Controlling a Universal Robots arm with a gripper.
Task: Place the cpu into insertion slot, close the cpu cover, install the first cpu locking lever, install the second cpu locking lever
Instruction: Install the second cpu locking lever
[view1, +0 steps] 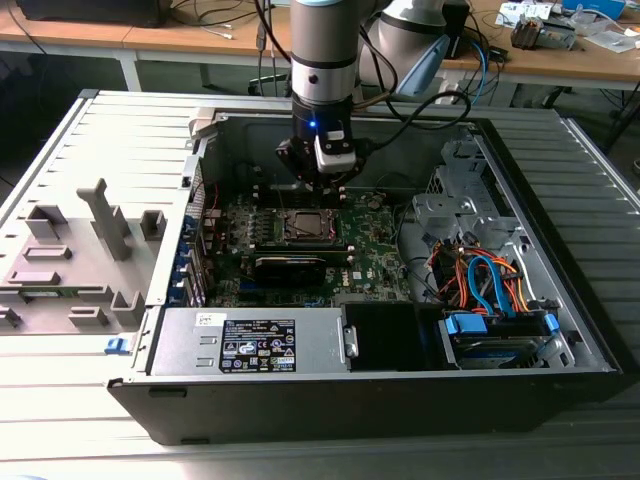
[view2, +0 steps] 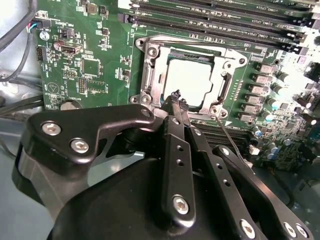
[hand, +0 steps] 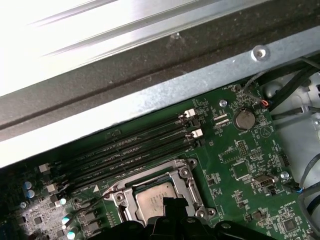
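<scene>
The cpu lies flat in the insertion slot, its silver-grey top showing through the window of the cpu cover, which lies down over it. In the first wrist view the cpu sits in the same socket. A thin wire locking lever sticks out from one socket corner, away from the frame. My gripper hovers at the socket's edge with its black fingers drawn together, shut, nothing between them. In the exterior view my gripper hangs just above the insertion slot.
Long black memory slots run beside the socket. The motherboard lies in an open computer case with a power supply in front and drive cables at the exterior view's right. A grey fixture stands outside, left.
</scene>
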